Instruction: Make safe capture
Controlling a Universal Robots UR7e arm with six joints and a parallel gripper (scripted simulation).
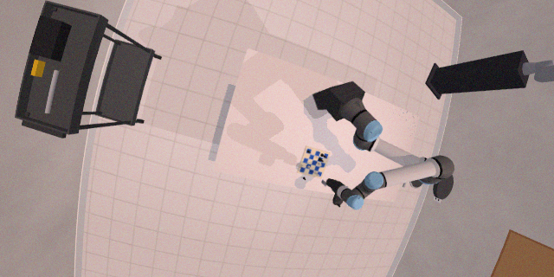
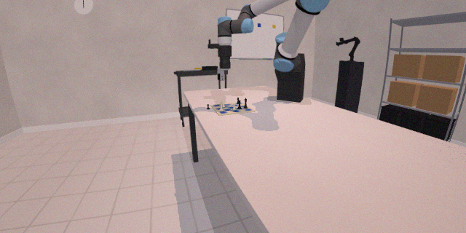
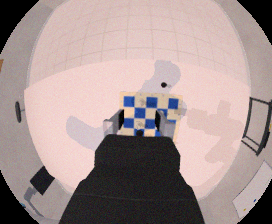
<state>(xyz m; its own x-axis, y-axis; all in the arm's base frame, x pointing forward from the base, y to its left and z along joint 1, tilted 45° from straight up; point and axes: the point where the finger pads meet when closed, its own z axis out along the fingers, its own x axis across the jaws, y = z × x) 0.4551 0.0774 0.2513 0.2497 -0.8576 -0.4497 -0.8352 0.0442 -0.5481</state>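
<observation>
- Top view: my fingers [image 1: 325, 181] hang spread wide with nothing between them, just off the near edge of the board [image 1: 315, 162]. A small dark piece [image 1: 303, 178] stands on the table [image 1: 277, 108] beside the board's corner.
- Exterior view: I hover high over the board's far-left side. The dark piece [image 2: 207, 107] stands upright left of the board, apart from it, so I judge the taken piece already set down. A white piece [image 2: 221, 105] stands on the near-left squares.
- Wrist view: the board [image 3: 148, 115] lies below and ahead. Next, I judge, I need only stay clear, the capturing white piece being already set down; on which square, I cannot tell.
</observation>
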